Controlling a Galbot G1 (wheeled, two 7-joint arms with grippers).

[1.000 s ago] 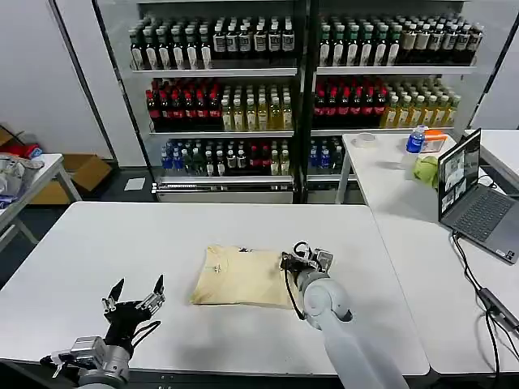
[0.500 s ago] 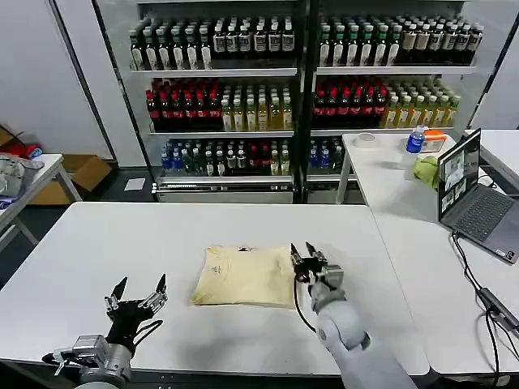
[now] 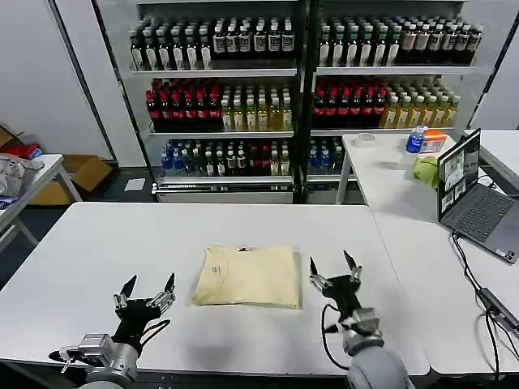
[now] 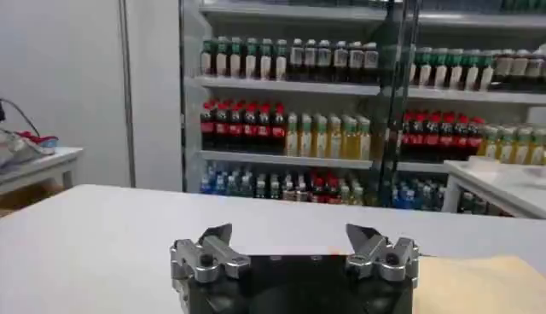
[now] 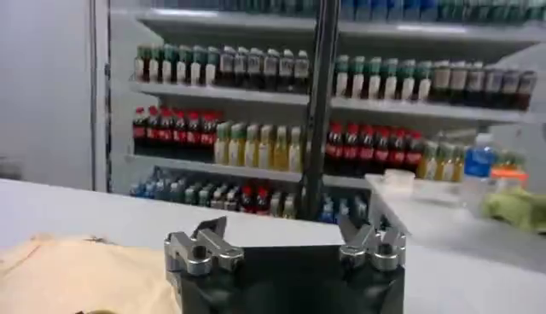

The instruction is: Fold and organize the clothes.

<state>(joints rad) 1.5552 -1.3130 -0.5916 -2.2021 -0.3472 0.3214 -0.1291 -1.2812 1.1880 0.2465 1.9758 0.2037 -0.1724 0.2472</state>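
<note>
The clothes (image 3: 246,276), a pale cream-yellow T-shirt, lie folded into a flat rectangle on the white table (image 3: 97,243), near its middle. My right gripper (image 3: 333,269) stands open just right of the shirt, fingers pointing forward, nothing between them. My left gripper (image 3: 147,290) stands open near the table's front edge, left of the shirt and apart from it. A corner of the shirt (image 4: 486,282) shows beside the open left gripper (image 4: 292,239) in the left wrist view. Part of the shirt (image 5: 77,273) also shows beside the open right gripper (image 5: 284,235) in the right wrist view.
Shelves of bottles (image 3: 259,73) stand behind the table. A second white table (image 3: 397,186) at the right carries a laptop (image 3: 474,198), a lime-green lump (image 3: 426,170) and a blue bottle (image 3: 415,139). A cable (image 3: 486,300) runs along its near side.
My right gripper has let go of the shirt's right edge and drawn back toward the table's front, now open and about level. The left gripper has shifted slightly right.
</note>
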